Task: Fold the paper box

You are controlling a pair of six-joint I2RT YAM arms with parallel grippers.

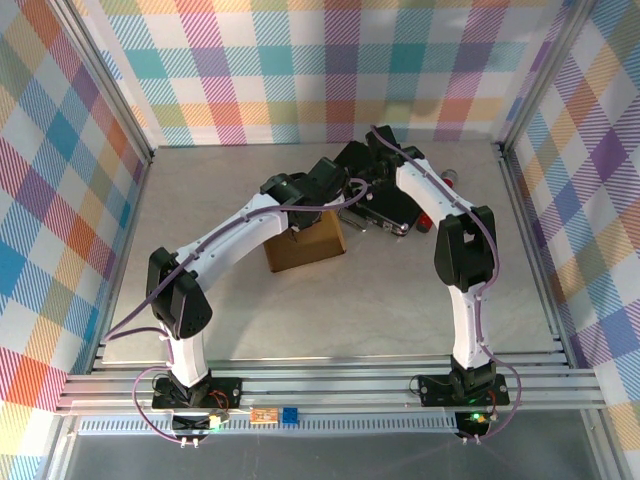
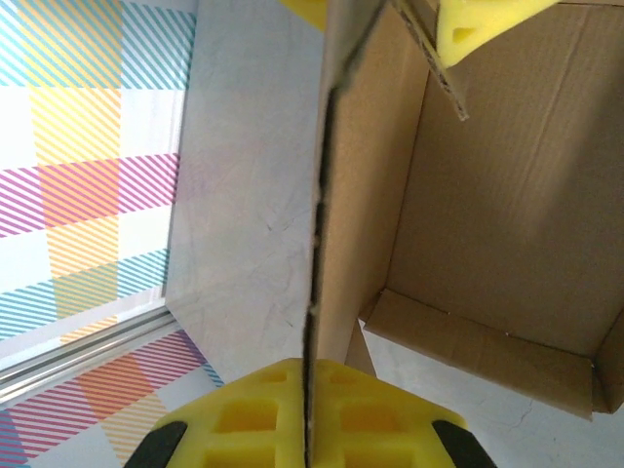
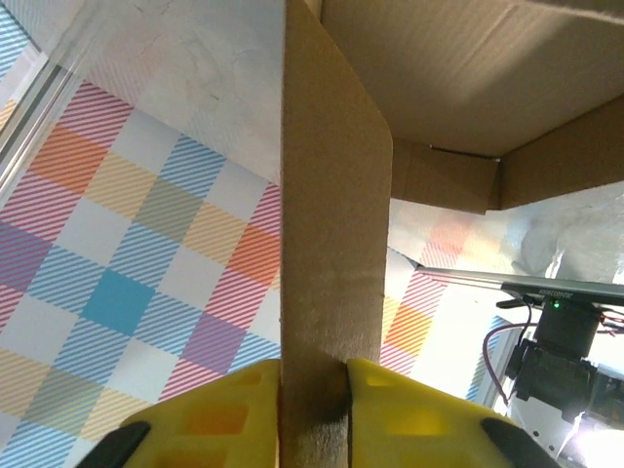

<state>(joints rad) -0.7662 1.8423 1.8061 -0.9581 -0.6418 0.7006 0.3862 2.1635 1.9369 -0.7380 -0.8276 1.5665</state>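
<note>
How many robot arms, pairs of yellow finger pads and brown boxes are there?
Robot arms: 2 (left arm, right arm)
Pairs of yellow finger pads: 2 (left gripper, right gripper), both around cardboard
Brown paper box: 1
Total: 5

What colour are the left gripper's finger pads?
Yellow; the pads show best in the left wrist view, clamped on the paper box.
</note>
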